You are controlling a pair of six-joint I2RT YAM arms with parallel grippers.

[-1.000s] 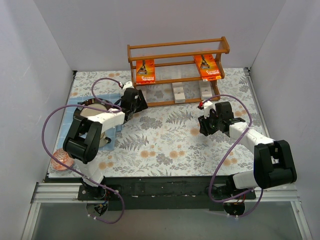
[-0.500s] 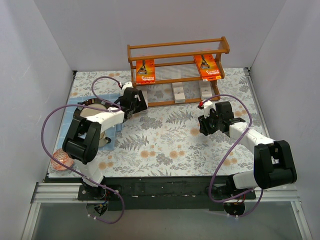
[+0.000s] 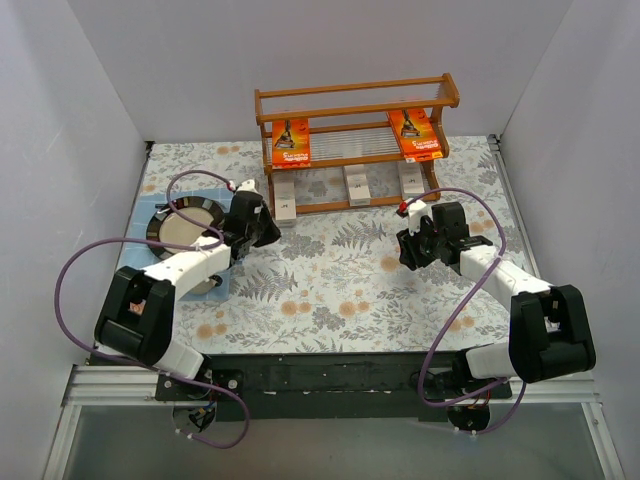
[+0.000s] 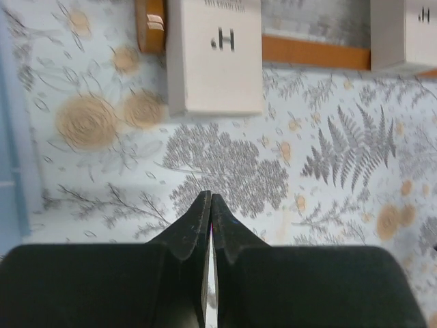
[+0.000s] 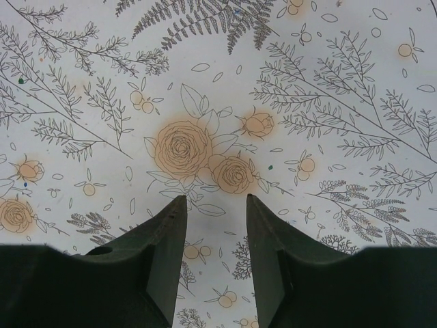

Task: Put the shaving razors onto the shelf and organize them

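The shelf [image 3: 355, 100] stands at the back of the table. Two orange razor packs [image 3: 291, 143] [image 3: 415, 134] lie on its upper tier. Three white razor boxes [image 3: 285, 198] [image 3: 356, 184] [image 3: 411, 180] sit along its lower tier. My left gripper [image 3: 262, 226] is just in front of the left box, apart from it and shut on nothing. In the left wrist view the shut tips [image 4: 210, 198] point at that box [image 4: 215, 58], and a second box [image 4: 406, 31] lies across the wooden rail [image 4: 314, 51]. My right gripper [image 3: 412, 245] [image 5: 215, 198] hangs open over the floral cloth, nothing between its fingers.
A round dark-rimmed dish [image 3: 185, 222] sits on a blue mat [image 3: 145, 215] at the left, under the left arm. White walls close in the back and both sides. Purple cables loop off both arms.
The left gripper has drawn back from the shelf toward the near left and shut, leaving the left white box uncovered on the lower tier. The right arm has not moved.
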